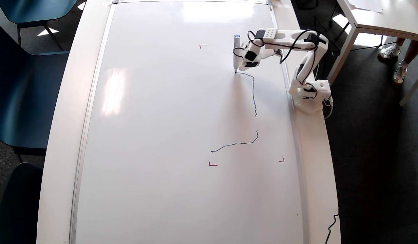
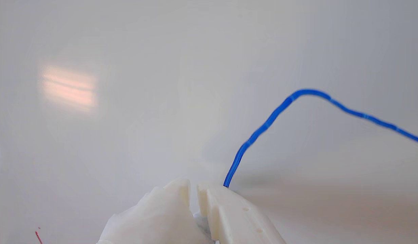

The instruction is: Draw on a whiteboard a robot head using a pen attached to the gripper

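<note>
The whiteboard fills the overhead view. My gripper is shut on the pen, a white marker with a blue cap, whose dark tip touches the board at the upper right. The robot head drawing consists of two separate dark-blue strokes: one stroke runs from the pen tip right and then down, and a lower stroke slants down to the left. In the wrist view the white gripper fingers stand close together at the bottom edge, and a blue line leads away from them across the whiteboard.
Red corner marks frame the drawing area. The arm's base sits on the board's right edge. Blue chairs stand to the left, a white table and a person's feet at the upper right.
</note>
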Tool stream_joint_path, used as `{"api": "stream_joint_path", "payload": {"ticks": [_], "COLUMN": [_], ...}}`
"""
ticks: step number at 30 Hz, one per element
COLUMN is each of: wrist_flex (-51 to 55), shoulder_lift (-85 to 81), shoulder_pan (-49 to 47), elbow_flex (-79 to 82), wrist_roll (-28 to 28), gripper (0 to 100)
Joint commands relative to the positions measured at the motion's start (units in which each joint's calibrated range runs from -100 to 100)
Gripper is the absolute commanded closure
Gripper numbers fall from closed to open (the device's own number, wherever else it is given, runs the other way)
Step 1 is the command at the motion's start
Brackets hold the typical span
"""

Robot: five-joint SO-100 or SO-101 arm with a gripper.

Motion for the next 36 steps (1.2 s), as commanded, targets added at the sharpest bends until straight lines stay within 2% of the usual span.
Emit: {"api": "stream_joint_path", "payload": {"ticks": [1,13,20,36], "wrist_flex": [-0.4,-0.4,0.1,-0.1], "shoulder_lift": [7.2,23.8,25.2,26.9], "shoulder_pan": [-3.2,-6.5,-11.5,-33.0], "elbow_flex": [-10.7,-33.1,-34.5,-34.9], "wrist_roll": [-2.0,-3.0,-6.7,-16.8], "gripper": [99,99,99,99]}}
